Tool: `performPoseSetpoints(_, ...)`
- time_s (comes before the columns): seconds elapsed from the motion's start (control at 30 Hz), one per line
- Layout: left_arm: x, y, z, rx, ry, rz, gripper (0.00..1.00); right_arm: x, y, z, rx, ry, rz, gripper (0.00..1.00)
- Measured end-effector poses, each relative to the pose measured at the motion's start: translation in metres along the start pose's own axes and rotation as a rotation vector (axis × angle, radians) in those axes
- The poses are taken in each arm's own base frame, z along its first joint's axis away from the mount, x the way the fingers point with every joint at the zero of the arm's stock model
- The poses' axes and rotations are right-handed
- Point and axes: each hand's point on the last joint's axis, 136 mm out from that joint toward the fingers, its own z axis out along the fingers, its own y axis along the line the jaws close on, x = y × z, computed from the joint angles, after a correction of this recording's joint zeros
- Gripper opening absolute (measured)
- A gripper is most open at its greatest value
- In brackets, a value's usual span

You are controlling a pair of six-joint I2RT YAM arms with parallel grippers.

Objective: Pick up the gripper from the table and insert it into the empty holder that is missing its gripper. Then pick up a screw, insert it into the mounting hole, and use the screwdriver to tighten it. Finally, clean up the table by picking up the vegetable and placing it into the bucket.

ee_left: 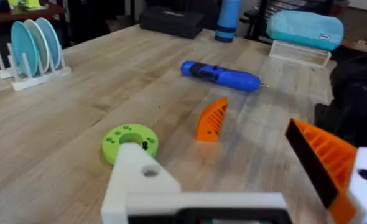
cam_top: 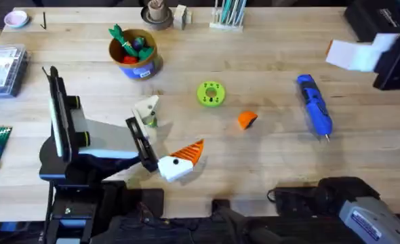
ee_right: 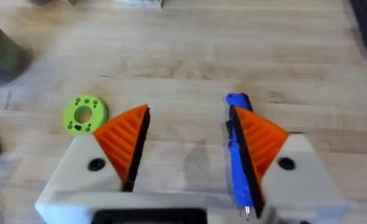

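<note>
Orange and ribbed, the gripper lies loose on the table from overhead, between the green disc and the screwdriver. Our left wrist view shows the left gripper spread wide and empty: 1 bare holder, 1 orange-tipped finger. Our right wrist view shows the right gripper parted, holding nothing, above the screwdriver.
</note>
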Motion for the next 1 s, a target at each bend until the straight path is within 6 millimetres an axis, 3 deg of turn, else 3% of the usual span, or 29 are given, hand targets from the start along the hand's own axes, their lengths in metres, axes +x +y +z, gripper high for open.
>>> performPoseSetpoints(0.13,0.001,-0.007,0.0,0.038,0.003,0.01,0.993,0.004,0.002,0.002,-0.011,0.024,0.014,0.985)
performPoseSetpoints(0.33,0.003,-0.015,-0.001,0.087,0.006,0.03,0.993,0.042,0.023,0.017,-0.112,0.229,0.01,0.993)
performPoseSetpoints(0.67,0.003,-0.017,-0.001,0.099,0.006,0.036,0.993,0.081,0.097,0.019,-0.345,0.412,-0.209,0.993)
performPoseSetpoints(1.0,0.003,-0.018,-0.001,0.108,0.007,0.034,0.992,0.13,0.124,0.037,-0.343,0.65,-0.371,0.993)
